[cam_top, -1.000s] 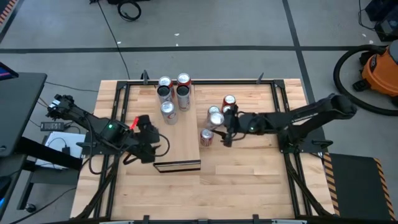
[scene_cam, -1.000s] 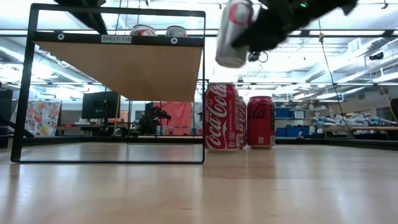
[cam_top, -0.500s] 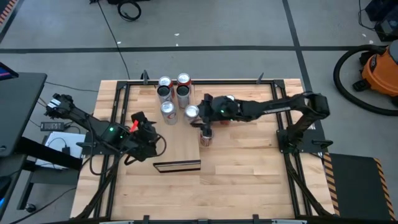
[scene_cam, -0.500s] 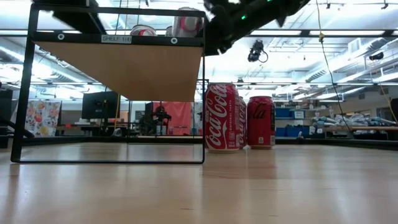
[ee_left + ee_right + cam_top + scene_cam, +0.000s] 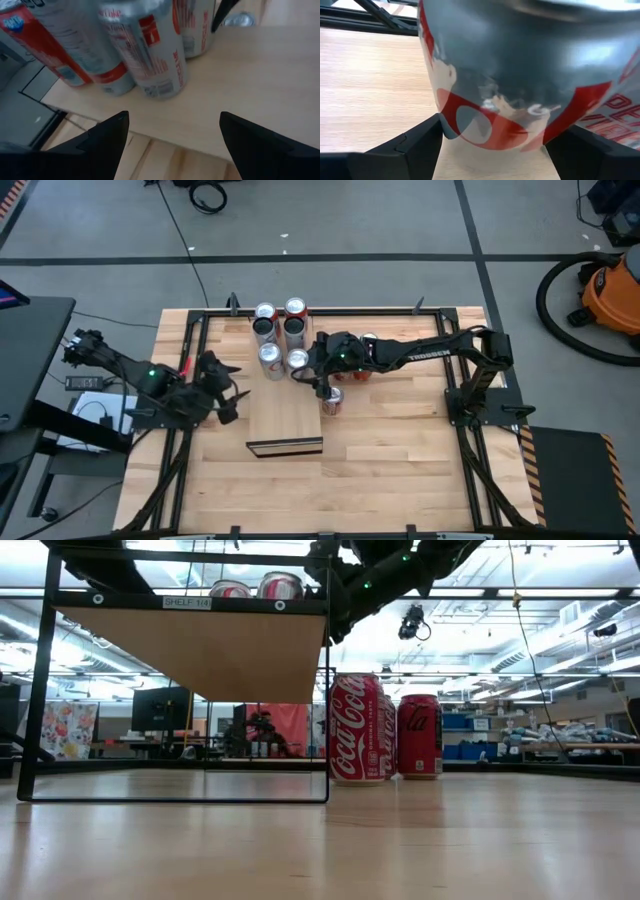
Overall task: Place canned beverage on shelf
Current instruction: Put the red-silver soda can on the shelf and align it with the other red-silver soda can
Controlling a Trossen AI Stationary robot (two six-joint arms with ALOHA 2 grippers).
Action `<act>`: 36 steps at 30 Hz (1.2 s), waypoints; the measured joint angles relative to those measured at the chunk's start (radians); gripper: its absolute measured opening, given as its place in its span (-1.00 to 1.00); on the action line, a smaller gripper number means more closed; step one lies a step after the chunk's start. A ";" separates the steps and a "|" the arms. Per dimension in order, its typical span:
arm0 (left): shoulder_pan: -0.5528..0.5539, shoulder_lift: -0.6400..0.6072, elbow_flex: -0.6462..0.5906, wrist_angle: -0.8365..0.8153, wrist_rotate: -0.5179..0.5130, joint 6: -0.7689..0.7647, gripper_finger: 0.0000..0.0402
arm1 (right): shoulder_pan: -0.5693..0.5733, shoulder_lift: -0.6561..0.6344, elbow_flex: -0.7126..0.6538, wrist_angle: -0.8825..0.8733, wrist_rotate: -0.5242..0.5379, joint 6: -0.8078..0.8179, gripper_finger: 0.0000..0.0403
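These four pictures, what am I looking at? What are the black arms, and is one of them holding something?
Two robot arms work at a wooden table. One picture looks down from above, one looks level along the tabletop, and two come from cameras on the arms' wrists. A raised pale wood shelf stands on the table, with soda cans grouped at its far end. Four more cans stand on the table beside it. The right hand is open around a silver and red can at that group's edge, apparently just set down. The left hand waits open beside the shelf, holding nothing.
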State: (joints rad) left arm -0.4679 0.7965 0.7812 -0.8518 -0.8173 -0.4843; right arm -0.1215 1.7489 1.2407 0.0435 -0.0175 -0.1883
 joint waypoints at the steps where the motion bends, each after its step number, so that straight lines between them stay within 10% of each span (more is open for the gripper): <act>1: 0.000 -0.008 -0.004 0.012 0.001 0.003 0.61 | 0.000 0.000 0.000 0.000 0.005 -0.002 0.63; 36: 0.000 -0.011 -0.004 0.094 0.029 0.052 0.61 | 0.014 -0.055 0.000 -0.044 0.110 -0.003 0.82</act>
State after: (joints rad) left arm -0.4676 0.7860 0.7773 -0.7582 -0.7887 -0.4324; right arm -0.1070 1.6939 1.2410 0.0000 0.0928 -0.1915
